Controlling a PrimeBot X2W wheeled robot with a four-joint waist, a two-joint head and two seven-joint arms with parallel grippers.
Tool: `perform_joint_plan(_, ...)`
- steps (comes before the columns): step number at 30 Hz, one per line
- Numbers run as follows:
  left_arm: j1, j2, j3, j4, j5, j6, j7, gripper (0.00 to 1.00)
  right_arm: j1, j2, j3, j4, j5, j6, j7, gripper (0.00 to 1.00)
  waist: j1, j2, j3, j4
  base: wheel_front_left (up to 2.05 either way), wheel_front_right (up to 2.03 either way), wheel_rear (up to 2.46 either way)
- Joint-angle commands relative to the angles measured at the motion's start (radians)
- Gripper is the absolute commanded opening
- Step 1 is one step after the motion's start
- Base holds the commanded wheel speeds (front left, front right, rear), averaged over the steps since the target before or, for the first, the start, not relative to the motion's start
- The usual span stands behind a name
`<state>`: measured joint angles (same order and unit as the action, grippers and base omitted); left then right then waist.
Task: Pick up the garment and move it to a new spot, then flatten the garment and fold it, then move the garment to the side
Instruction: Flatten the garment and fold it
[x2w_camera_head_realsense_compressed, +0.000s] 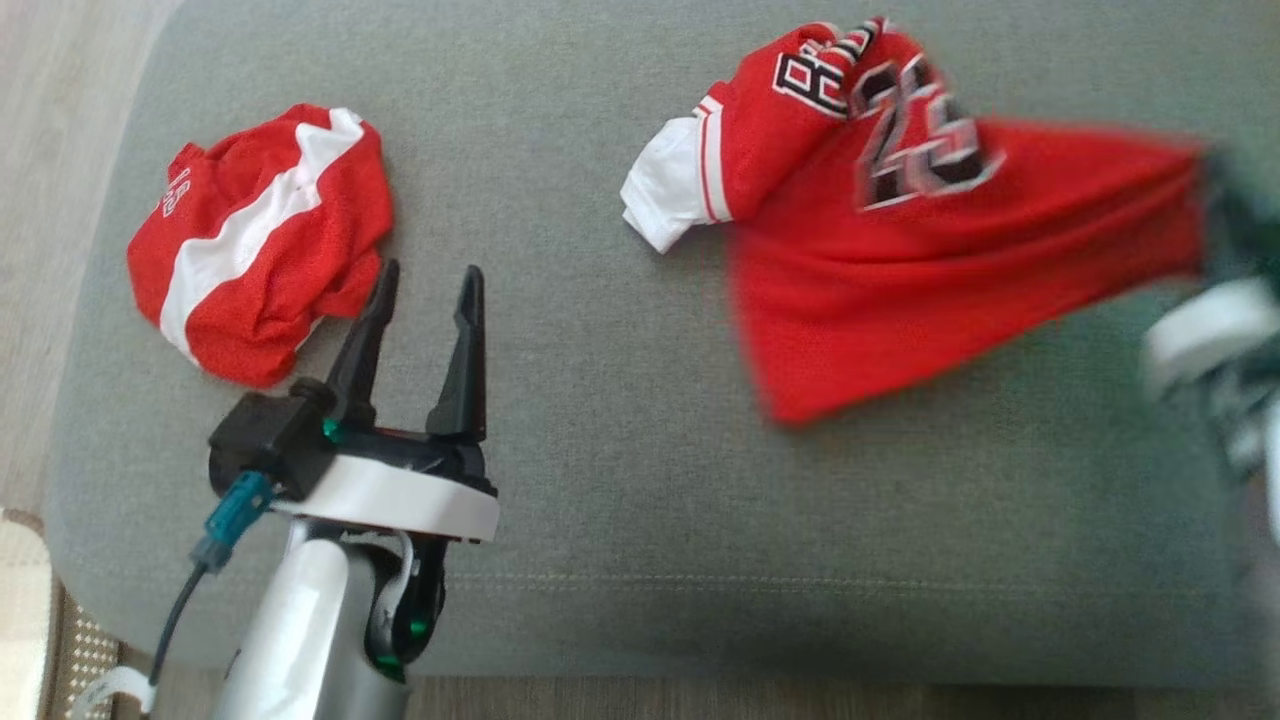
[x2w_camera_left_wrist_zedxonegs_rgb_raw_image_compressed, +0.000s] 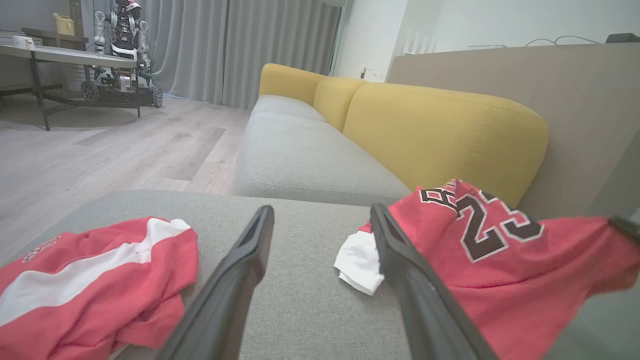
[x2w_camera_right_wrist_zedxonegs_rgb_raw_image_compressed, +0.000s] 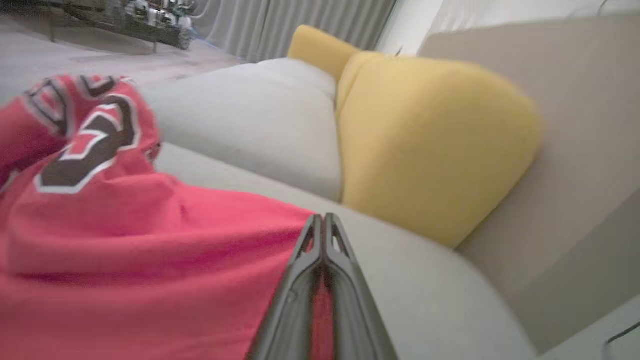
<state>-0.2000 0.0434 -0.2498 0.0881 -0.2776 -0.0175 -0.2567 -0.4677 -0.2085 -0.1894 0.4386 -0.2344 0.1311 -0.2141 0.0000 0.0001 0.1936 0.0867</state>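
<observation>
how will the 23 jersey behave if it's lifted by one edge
Likely floppy: the jersey stretches in folds toward the right gripper pinching its edge. Probably light: the thin cloth is being pulled by one pinched edge. Its bunched far end may drag and unfurl rather than lift as one piece.

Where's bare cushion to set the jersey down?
Widest bare patch: the grey cushion's front band, between the left gripper and the jersey's lower hem. There is also a strip up the middle, between the shorts and the jersey's white sleeve. Crowded: far right, where the right gripper is shut on the jersey; the left side holds the shorts.
</observation>
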Motion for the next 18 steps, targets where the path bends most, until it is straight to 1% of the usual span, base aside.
perform_joint_plan(1,-0.049,0.007,0.019,-0.034,-0.012,0.006,-0.005,1.00,-0.095,-0.077,0.022,-0.042,-0.048,0.000,0.024,0.00,0.0000,-0.0001,0.008,0.012,0.00,0.00,0.00)
perform_joint_plan(5,-0.063,0.007,0.000,-0.040,-0.027,0.011,-0.005,1.00,-0.220,-0.200,0.045,-0.016,-0.120,0.000,0.063,0.00,0.0000,-0.0001,0.030,0.035,0.00,0.00,0.00)
perform_joint_plan(10,-0.082,0.007,-0.024,-0.042,-0.045,0.015,-0.005,1.00,-0.359,-0.303,0.104,0.101,-0.194,0.000,0.120,0.00,0.0000,-0.0001,0.067,0.077,0.00,0.00,0.00)
perform_joint_plan(14,-0.102,0.007,-0.045,-0.046,-0.058,0.019,-0.005,1.00,-0.463,-0.353,0.115,0.220,-0.240,0.000,0.137,0.00,0.0000,-0.0001,0.109,0.112,0.00,0.00,0.00)
perform_joint_plan(15,-0.102,0.007,-0.045,-0.046,-0.058,0.019,-0.005,1.00,-0.463,-0.353,0.115,0.220,-0.240,0.000,0.137,0.00,0.0000,-0.0001,0.109,0.112,0.00,0.00,0.00)
perform_joint_plan(18,-0.116,0.007,-0.060,-0.046,-0.064,0.019,-0.005,1.00,-0.519,-0.359,0.112,0.317,-0.252,0.000,0.146,0.00,0.0000,-0.0001,0.137,0.136,0.00,0.00,0.00)
